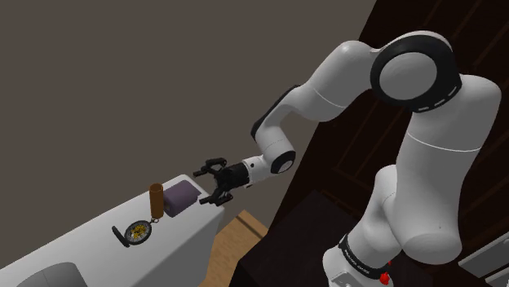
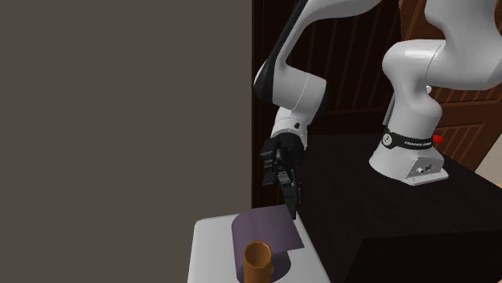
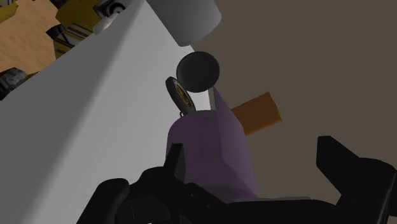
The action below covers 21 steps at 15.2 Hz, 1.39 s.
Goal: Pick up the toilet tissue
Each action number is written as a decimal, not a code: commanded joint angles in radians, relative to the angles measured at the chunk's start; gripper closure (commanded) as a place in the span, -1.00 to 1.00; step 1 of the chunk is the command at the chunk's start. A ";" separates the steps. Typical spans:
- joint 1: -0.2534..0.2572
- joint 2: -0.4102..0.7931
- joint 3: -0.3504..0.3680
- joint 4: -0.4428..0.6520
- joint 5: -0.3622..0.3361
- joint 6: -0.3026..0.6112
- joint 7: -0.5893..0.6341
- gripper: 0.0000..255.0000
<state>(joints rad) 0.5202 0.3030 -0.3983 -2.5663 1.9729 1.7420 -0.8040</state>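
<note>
The arm (image 1: 424, 155) is reaching out from the stand (image 2: 386, 209) and levelling the gripper (image 1: 207, 184) at the near end of a white counter (image 1: 81, 245). Its fingers are standing apart, unclenched and grasping nothing.

The tissue (image 1: 181, 197), drawn as a purple block, is lying at that near end, right at the fingertips. In the wrist view it is sitting between the two fingers, close against one and well apart from the other, so it is not held.

By my reading, the approach is nearly done. The closing and the lifting are left to do.

Just beyond the tissue a brown tube (image 1: 156, 201) is standing upright; whether the two are touching I cannot tell. It is crowding the block on that side, so a closing finger may be risking a knock.

Farther along the counter a watch (image 1: 137, 233) is lying flat, apart from both.

A plain grey-brown wall (image 1: 122, 73) is running behind the counter. Wood floor (image 1: 249, 227) is showing below the counter's end, and dark panelling (image 2: 354, 104) is rising behind the arm.
</note>
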 commanded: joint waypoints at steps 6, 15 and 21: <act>-0.014 0.101 0.015 0.031 0.031 -0.055 -0.048 -1.00; -0.011 0.097 0.017 0.029 0.035 -0.051 -0.047 1.00; 0.000 0.012 -0.001 0.003 0.007 -0.011 -0.006 1.00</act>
<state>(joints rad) 0.5170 0.3343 -0.3970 -2.5533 1.9854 1.7186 -0.8182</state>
